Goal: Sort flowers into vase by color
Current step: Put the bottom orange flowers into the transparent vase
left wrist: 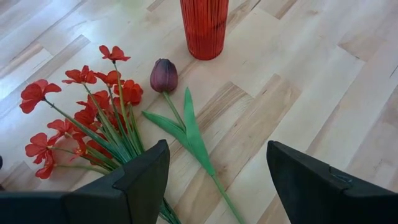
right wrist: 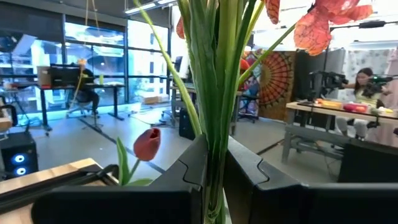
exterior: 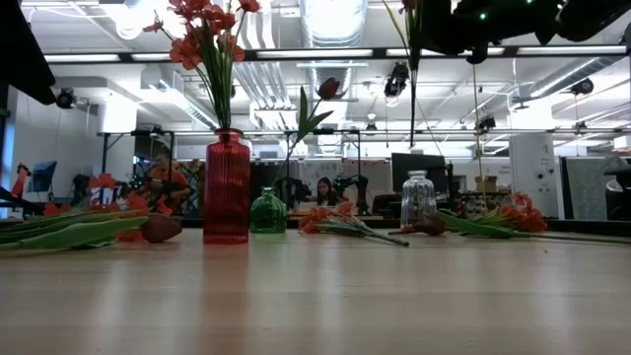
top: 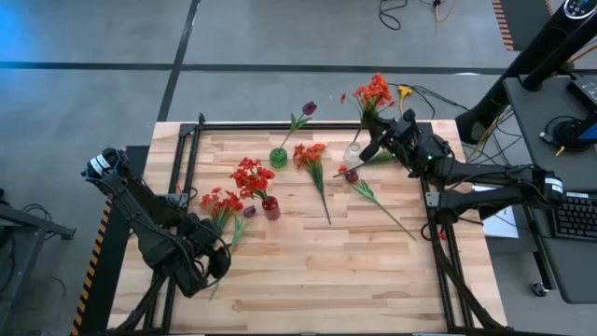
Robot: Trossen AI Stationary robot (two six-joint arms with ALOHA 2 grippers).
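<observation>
- High view: I am working at the wooden surface (top: pixel 308 280) with both arms. My right fingers (top: pixel 373 147) are clenched on the stem of an orange-red flower cluster (top: pixel 374 93), holding it just above the clear vase (top: pixel 353 151) at the far right. My left fingers (top: pixel 216 263) are hovering released over the near left. By my judgement the sorting is roughly half done: a red cluster (top: pixel 250 175) is standing in the red vase (top: pixel 270 207) and a purple tulip (top: pixel 308 108) in the green vase (top: pixel 278 157). Lying loose are another red cluster (top: pixel 220 201), a purple bud (top: pixel 249 211), an orange-red stem (top: pixel 312 155) at centre, and two more flower stems (top: pixel 373 198) to the right.
- Low view: this level look is showing all three vases upright, which the overhead confirms, and the clear vase (exterior: pixel 418 200) with only a thin stem line above it; whether the stem is seated yet, I cannot tell.
- Left wrist view: my left fingers (left wrist: pixel 214 180) are spread wide, empty, over the loose purple bud (left wrist: pixel 164 75) and its stem beside the fallen red cluster (left wrist: pixel 81 118); only here is the stem's lie between them clear.
- Right wrist view: only here are my right fingers (right wrist: pixel 214 171) seen pinching the green stems (right wrist: pixel 214 74) tightly.
</observation>
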